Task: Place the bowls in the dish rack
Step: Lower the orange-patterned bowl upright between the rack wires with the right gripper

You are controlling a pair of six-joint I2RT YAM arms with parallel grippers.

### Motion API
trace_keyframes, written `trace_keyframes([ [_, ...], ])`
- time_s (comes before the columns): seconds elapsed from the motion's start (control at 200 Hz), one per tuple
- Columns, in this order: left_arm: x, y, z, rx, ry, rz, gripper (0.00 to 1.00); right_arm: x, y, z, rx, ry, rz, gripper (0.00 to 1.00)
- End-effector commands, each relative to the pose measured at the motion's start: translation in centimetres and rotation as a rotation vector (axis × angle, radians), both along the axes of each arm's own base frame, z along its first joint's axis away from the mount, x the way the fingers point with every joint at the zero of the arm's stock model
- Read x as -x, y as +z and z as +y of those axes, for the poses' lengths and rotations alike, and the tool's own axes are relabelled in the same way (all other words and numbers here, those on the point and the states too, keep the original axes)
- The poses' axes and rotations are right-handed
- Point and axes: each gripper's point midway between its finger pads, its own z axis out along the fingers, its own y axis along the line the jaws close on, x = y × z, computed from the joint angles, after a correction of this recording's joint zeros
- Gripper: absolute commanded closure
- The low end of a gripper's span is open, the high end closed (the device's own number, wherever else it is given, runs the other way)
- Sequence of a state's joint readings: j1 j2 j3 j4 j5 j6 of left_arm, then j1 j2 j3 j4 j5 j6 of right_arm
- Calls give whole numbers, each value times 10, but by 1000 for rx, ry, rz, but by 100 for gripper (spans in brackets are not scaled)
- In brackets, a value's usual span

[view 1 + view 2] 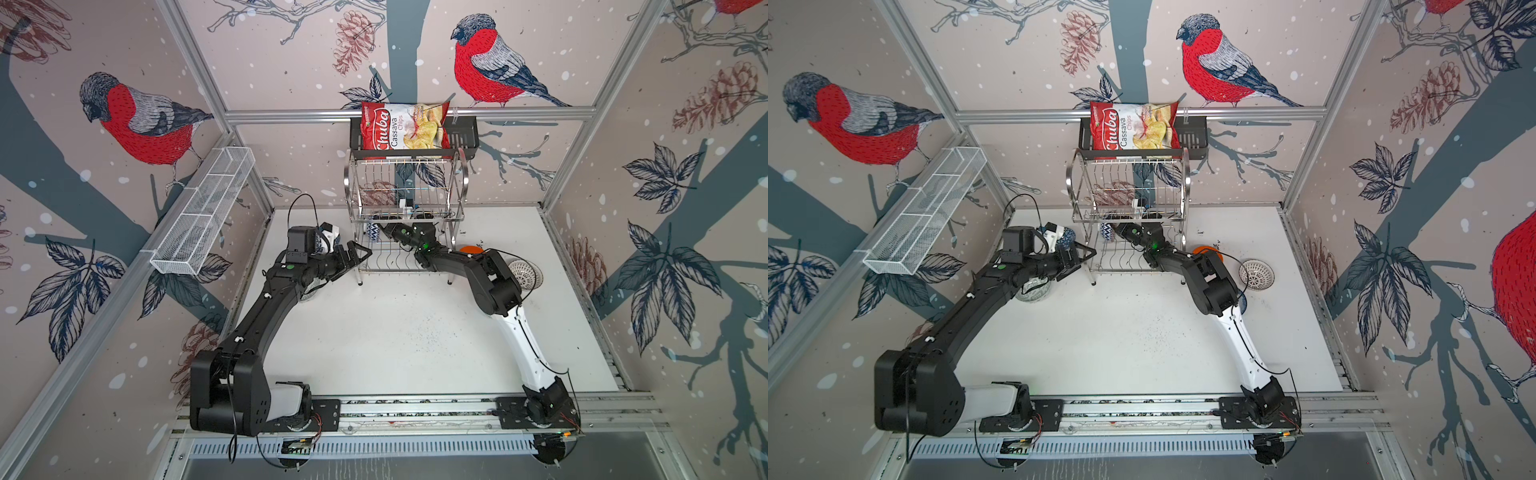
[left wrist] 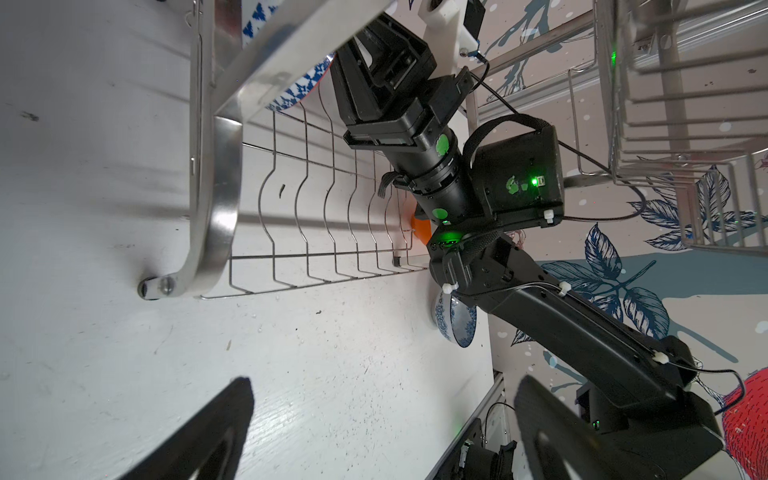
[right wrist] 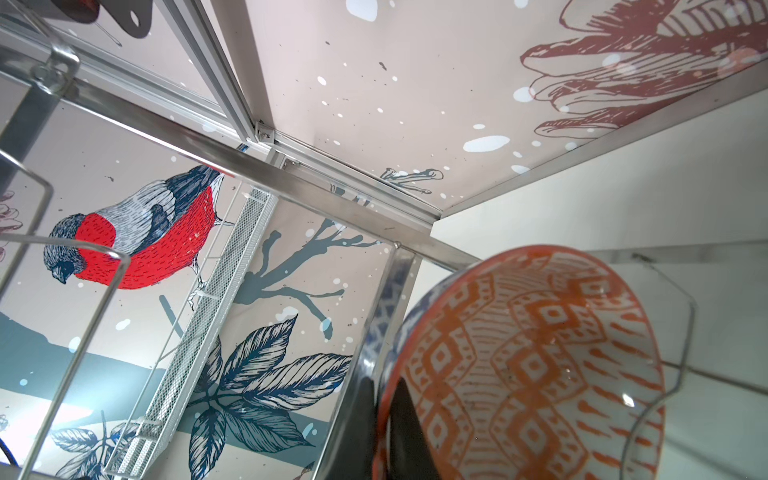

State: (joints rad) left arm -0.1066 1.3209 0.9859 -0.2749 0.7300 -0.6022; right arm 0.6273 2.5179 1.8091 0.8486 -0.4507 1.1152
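Left gripper (image 1: 360, 254) hung with its jaws spread wide and nothing between them, just off the left front corner of the 2-tier shiny steel wire dish rack (image 1: 462, 183). Under that arm a grey-green patterned bowl (image 1: 1034, 291) sat on the white table (image 1: 395, 332), and a blue-and-white bowl (image 2: 455, 322) sat under the right forearm. Further right stood a pale bowl (image 1: 524, 274) with a dotted, ribbed inside, upright and well apart from the rack. A plain glossy orange bowl (image 1: 471, 249) showed just beside the rack's right foot. A dark blue patterned bowl (image 1: 1067, 240) lay behind the left wrist camera.

Inside the lower tier, the right gripper (image 3: 384, 401) was clamped on the rim of an orange-red patterned bowl (image 3: 528, 365), blue-and-white outside, with 1 finger inside and 1 outside. That bowl stood on edge at the tier's left end in both top views. Whether it rested on the wires could not be told.

Beyond, a red-and-white bag of cassava chips (image 1: 405, 126) lay on a black slotted shelf (image 1: 465, 137).
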Motion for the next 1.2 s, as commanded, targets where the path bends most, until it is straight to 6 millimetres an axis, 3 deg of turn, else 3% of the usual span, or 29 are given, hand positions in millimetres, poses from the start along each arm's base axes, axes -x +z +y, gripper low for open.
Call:
trace_keyframes([
  [0.0, -3, 4, 1, -6, -3, -27, 2, 3, 0, 4, 9, 21, -25, 100],
  [0.86, -4, 0, 5, -14, 15, -16, 2, 2, -10, 10, 69, 43, 0, 95],
  [1.191, -3, -3, 6, -10, 19, -4, 2, 2, -8, 8, 65, 33, -2, 88],
])
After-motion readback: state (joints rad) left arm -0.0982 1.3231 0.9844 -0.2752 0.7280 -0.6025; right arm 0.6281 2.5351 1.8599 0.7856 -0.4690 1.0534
